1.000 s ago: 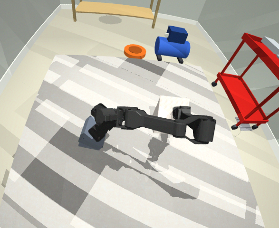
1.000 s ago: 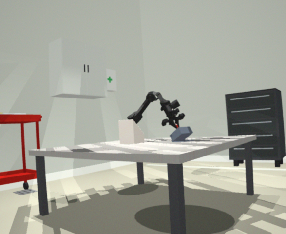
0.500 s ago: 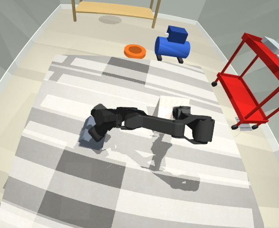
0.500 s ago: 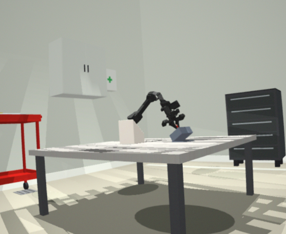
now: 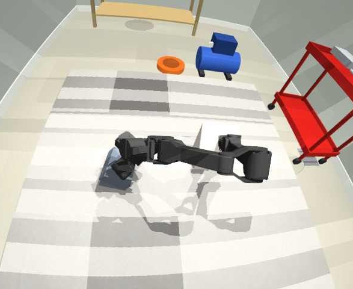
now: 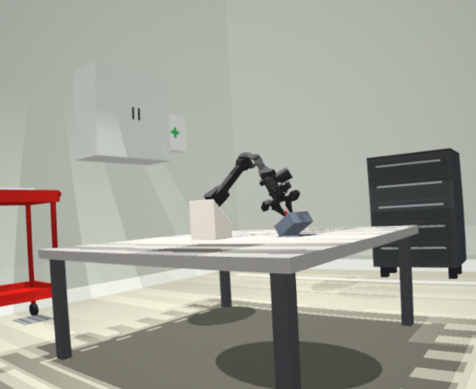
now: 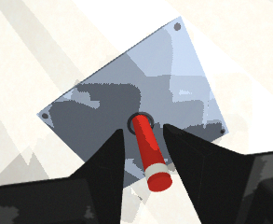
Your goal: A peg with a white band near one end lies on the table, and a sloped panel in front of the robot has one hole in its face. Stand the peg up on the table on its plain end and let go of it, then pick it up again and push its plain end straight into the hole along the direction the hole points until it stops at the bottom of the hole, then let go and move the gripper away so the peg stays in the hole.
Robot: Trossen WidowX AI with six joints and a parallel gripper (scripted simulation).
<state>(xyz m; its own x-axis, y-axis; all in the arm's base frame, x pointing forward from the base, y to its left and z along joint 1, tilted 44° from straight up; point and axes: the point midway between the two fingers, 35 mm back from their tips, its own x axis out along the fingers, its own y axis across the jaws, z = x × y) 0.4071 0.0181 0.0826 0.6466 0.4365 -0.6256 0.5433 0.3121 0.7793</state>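
Note:
The red peg (image 7: 147,145) (image 6: 285,212) stands in the ringed hole (image 7: 130,123) of the blue-grey sloped panel (image 7: 187,56) (image 5: 116,183) (image 6: 292,224). Its plain end is inside the hole and its white band is at the outer end, nearest the wrist camera. How deep it sits cannot be seen directly. My gripper (image 7: 143,132) is open, with one finger on each side of the peg and a visible gap on both sides. The fingertips are near the panel face. In the top view the arm covers the peg and the hole.
A pale block (image 5: 211,132) (image 6: 203,220) with a sloped side stands on the table (image 5: 133,261) (image 6: 166,261), near the arm's base. Beyond the table are a red cart (image 5: 303,121), a blue compressor (image 5: 218,60) and an orange ring (image 5: 162,67) on the floor.

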